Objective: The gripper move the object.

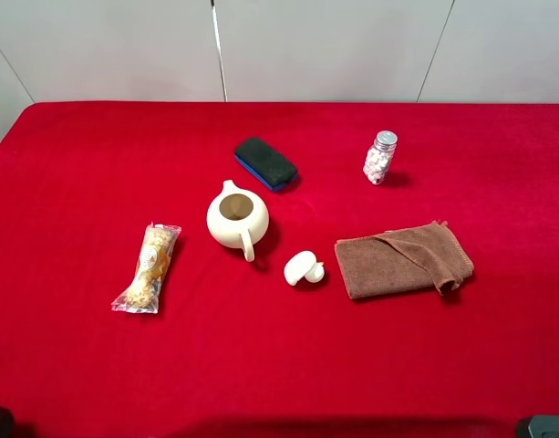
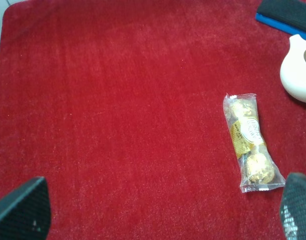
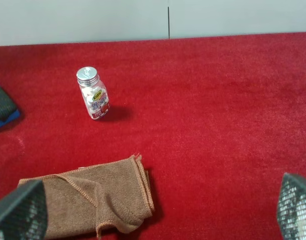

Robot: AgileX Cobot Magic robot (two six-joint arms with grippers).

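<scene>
The cream teapot (image 1: 235,217) stands lidless on the red cloth left of centre, spout pointing to the back and handle to the front. Its edge also shows in the left wrist view (image 2: 297,75). My left gripper (image 2: 160,215) is open and empty, well to the front left of the teapot, over bare red cloth. My right gripper (image 3: 157,215) is open and empty, near the front right, with nothing between its fingers. In the exterior view only dark bits of the arms show at the bottom corners.
The small cream lid (image 1: 303,268) lies in front and to the right of the teapot. A wrapped candy pack (image 1: 149,267) lies to its left. A dark eraser (image 1: 265,163) lies behind it. A pill bottle (image 1: 380,157) and a folded brown cloth (image 1: 402,259) are at the right.
</scene>
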